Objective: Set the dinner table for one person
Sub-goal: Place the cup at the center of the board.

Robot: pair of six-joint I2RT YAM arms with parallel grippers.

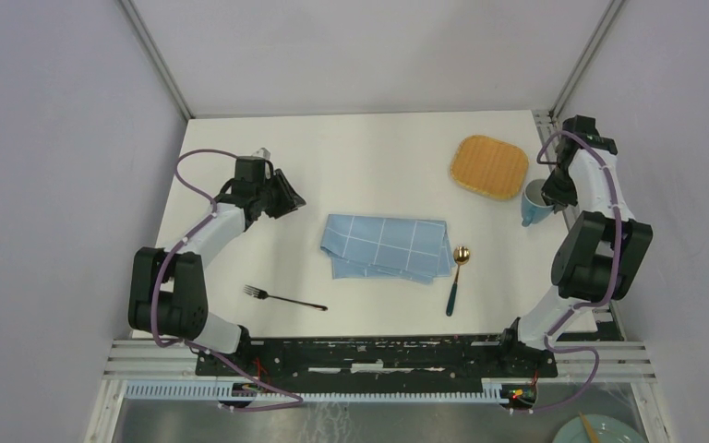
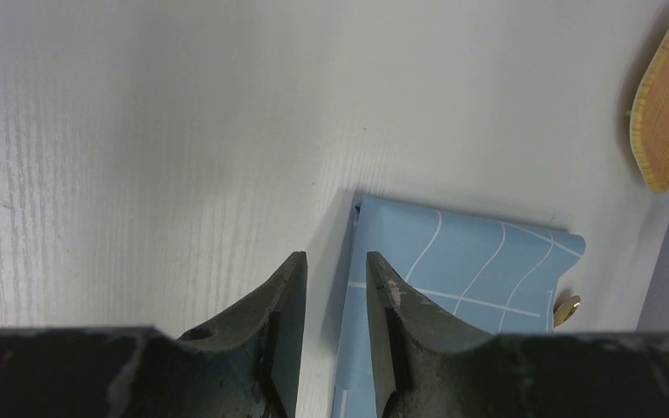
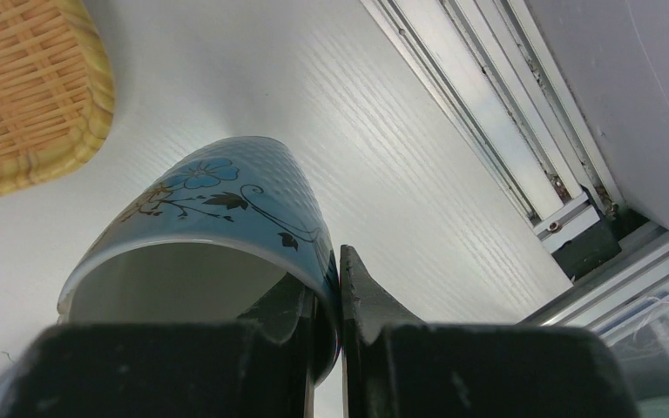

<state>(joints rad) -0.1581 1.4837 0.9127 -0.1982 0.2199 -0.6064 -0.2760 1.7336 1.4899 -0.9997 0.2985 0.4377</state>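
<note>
white counter (image 1: 369, 157) spread out ahead of both arms, right hand (image 3: 335, 270) clamped on the rim of the blue cup (image 3: 218, 187) by the right edge, left hand (image 2: 335, 261) half open, empty, just off the checked cloth (image 2: 470, 270)

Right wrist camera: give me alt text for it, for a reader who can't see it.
The right gripper pinches the wall of a blue floral cup, one finger inside and one outside. Behind it lies the white table, with a woven tray at upper left and a metal rail at right.
</note>
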